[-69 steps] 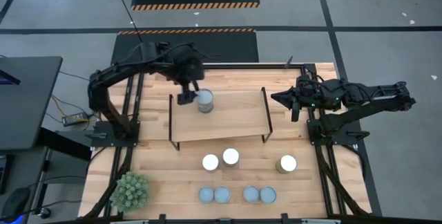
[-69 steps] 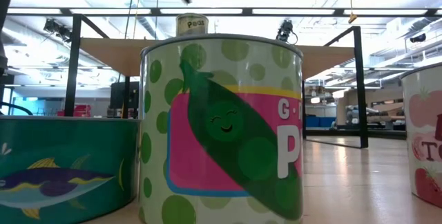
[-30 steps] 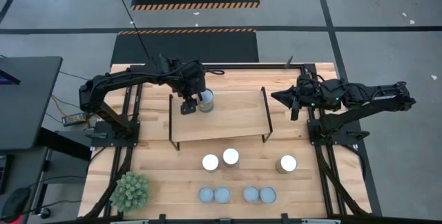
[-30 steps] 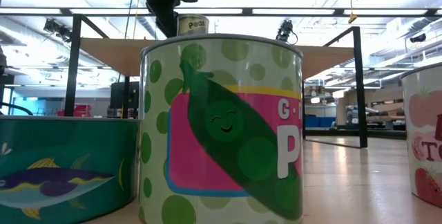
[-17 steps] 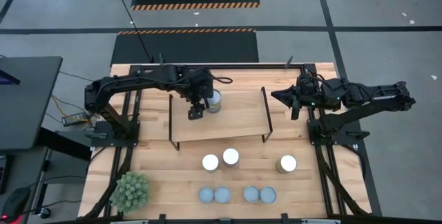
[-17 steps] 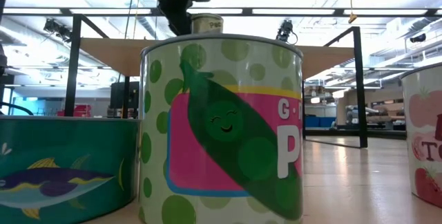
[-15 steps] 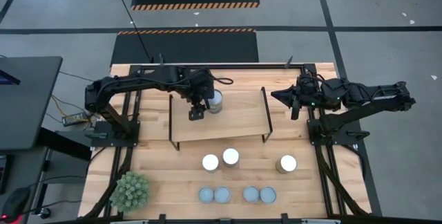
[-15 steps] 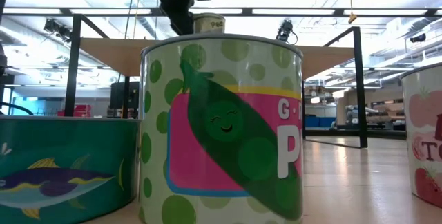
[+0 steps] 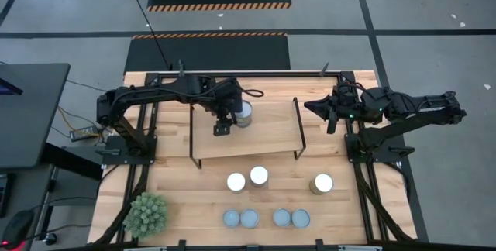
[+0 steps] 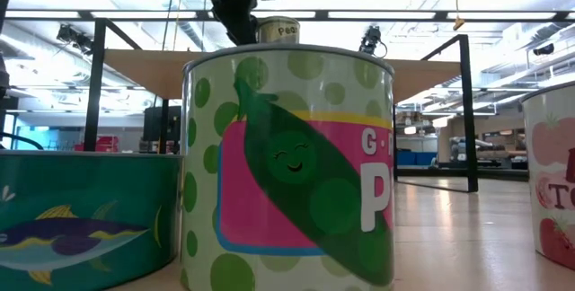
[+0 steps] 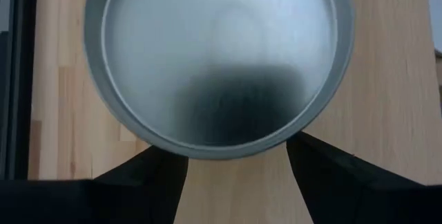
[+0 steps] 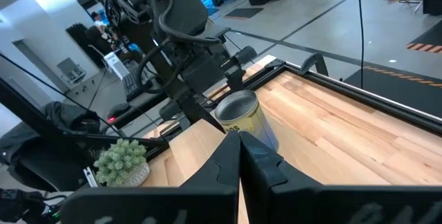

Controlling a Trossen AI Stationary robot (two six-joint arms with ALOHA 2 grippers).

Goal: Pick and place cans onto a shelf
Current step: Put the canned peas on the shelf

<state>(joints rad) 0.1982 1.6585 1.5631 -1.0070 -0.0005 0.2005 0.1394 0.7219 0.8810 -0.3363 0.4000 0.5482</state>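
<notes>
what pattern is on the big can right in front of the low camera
Green polka dots on cream, with a smiling pea pod on pink; clearest in the low view.

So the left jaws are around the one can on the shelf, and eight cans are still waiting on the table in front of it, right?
Not eight. The high view shows seven cans on the table in front of the shelf: three silver-topped, four bluish-grey. The left gripper doesn't have its jaws around the can on the shelf either; it is pushing the can along.
</notes>
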